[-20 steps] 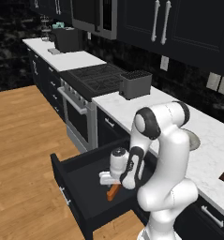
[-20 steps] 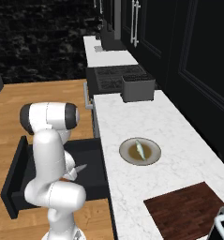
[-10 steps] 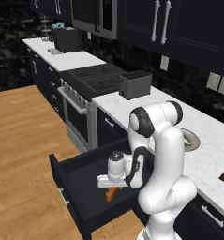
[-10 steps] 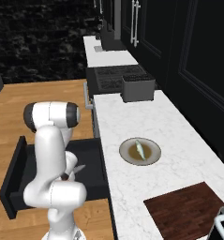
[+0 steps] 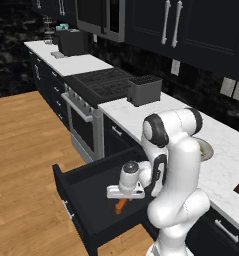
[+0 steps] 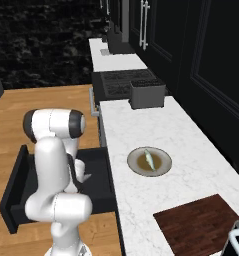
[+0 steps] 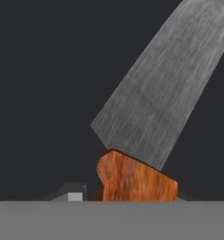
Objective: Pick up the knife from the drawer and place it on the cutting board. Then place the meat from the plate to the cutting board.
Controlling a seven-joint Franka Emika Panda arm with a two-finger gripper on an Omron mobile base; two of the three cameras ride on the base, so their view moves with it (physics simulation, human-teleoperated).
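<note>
pincer (image 5: 125, 199) lowered onto knife (image 7: 151, 112), possibly gripping

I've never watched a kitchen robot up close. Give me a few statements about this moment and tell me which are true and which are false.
1. The drawer is pulled open. True.
2. The knife lies on the cutting board. False: it is in the drawer, right below the gripper.
3. The meat is on the plate. True.
4. The cutting board has the plate resting on it. False: the board is bare, and the plate sits apart from it on the white counter.
5. The knife's handle is blue. False: it is orange.
</note>
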